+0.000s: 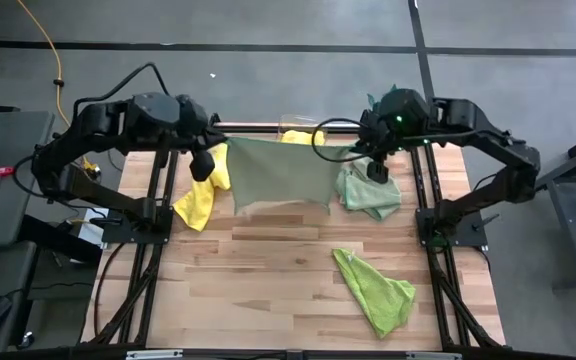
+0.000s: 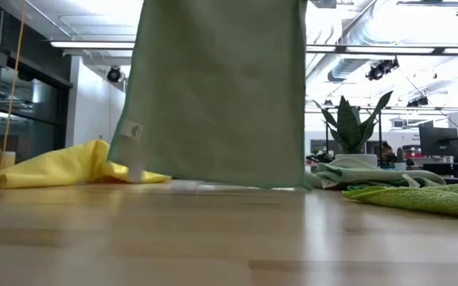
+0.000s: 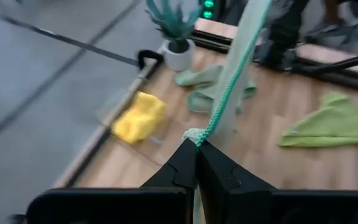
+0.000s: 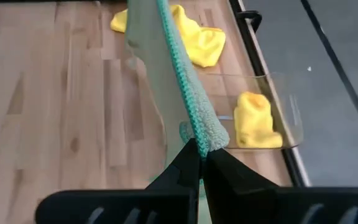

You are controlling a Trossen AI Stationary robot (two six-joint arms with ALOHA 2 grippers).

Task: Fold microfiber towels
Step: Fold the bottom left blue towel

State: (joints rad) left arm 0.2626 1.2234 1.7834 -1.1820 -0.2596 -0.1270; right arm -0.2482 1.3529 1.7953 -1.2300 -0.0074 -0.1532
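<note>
Butcher-block table (image 1: 268,280) fills the foreground, and nearest the front edge lies a crumpled lime towel (image 1: 376,288), well apart from everything else and seemingly waiting its turn. Farther back, a mint towel (image 1: 280,172) hangs as a flat sheet between both arms, its lower hem just brushing the wood; in the low view it drops like a curtain with a small label at one side. Left gripper (image 3: 197,144) is pressed together on one top corner, right gripper (image 4: 200,147) pinched shut on the other, so the cloth is stretched taut and square, probably to lay it down smooth for the first fold. Beside the left arm a yellow towel (image 1: 202,195) sits bunched on the table; beside the right, another pale green towel (image 1: 371,194) is heaped. At the far edge a clear bin (image 4: 272,112) holds a further yellow cloth (image 4: 253,119), and a potted plant (image 3: 175,34) stands at the back corner near the right arm
</note>
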